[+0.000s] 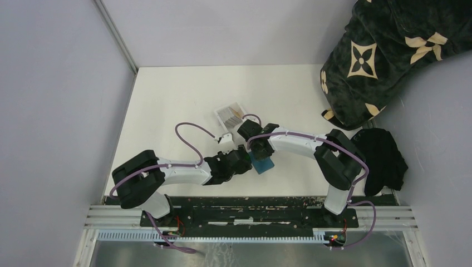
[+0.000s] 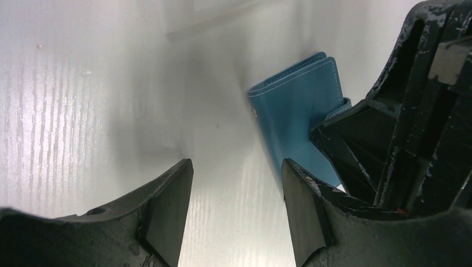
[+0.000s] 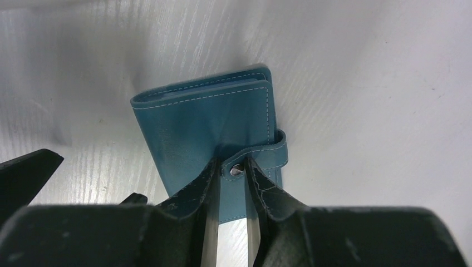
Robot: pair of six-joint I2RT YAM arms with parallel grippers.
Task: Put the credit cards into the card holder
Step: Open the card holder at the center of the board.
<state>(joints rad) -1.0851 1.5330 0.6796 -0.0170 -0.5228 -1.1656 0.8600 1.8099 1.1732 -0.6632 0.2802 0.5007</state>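
The card holder (image 1: 264,164) is a teal wallet lying closed on the white table; it also shows in the left wrist view (image 2: 298,105) and the right wrist view (image 3: 206,122). My right gripper (image 1: 259,151) (image 3: 234,167) is down on it, its jaws nearly closed around the snap tab (image 3: 261,156). My left gripper (image 1: 244,158) (image 2: 236,167) is open and empty, low over the table just left of the wallet. The credit cards (image 1: 230,114), greyish with one gold-yellow, stand in a clear tray behind the grippers.
The clear tray (image 1: 221,114) stands just behind both wrists. A dark patterned blanket (image 1: 378,55) fills the back right corner and a black cloth (image 1: 384,158) lies at the right edge. My right gripper's body (image 2: 412,111) fills the right of the left wrist view.
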